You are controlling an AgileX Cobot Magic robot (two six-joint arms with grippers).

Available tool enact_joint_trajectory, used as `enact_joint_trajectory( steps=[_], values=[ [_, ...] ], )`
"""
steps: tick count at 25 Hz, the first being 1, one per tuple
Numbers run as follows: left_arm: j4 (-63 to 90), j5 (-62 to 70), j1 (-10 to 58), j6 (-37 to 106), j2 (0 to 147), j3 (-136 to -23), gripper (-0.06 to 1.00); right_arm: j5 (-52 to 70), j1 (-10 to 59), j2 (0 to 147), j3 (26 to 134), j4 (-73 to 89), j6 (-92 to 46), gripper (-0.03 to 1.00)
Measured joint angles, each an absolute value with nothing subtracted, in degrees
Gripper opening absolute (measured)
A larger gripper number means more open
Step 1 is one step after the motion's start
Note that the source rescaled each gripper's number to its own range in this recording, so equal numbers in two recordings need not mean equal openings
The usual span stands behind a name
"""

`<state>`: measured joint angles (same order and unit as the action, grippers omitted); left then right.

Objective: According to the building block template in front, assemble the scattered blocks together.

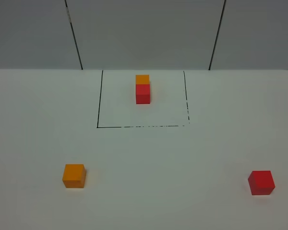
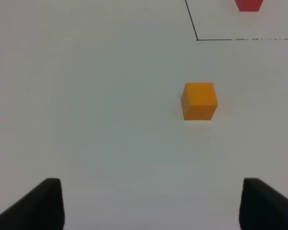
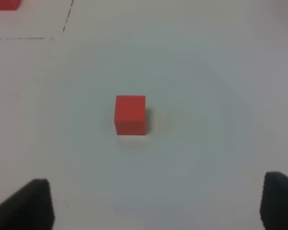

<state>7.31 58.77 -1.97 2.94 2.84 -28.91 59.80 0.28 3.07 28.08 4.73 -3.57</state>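
Observation:
The building block template (image 1: 142, 88), an orange cube behind a red cube, stands inside a black drawn outline (image 1: 100, 125) at the back of the white table. The scattered orange block (image 1: 74, 176) sits front left and the scattered red block (image 1: 261, 182) front right, far apart. In the left wrist view the orange block (image 2: 199, 101) lies ahead of my open left gripper (image 2: 151, 206), untouched. In the right wrist view the red block (image 3: 130, 115) lies ahead of my open right gripper (image 3: 153, 203), also untouched. Neither gripper shows in the exterior high view.
The white table (image 1: 158, 191) ends at a grey panelled wall (image 1: 144, 33) behind the outline. A corner of the outline (image 2: 197, 39) and part of the template's red cube (image 2: 248, 5) show in the left wrist view.

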Motion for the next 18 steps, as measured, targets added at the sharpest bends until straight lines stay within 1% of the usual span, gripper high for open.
enact_joint_trajectory(
  steps=[18],
  values=[
    [7.3, 58.8, -2.0, 2.9, 2.8, -28.9, 0.7, 59.8, 0.3, 3.1, 28.1, 4.7, -3.6, 0.73]
  ],
)
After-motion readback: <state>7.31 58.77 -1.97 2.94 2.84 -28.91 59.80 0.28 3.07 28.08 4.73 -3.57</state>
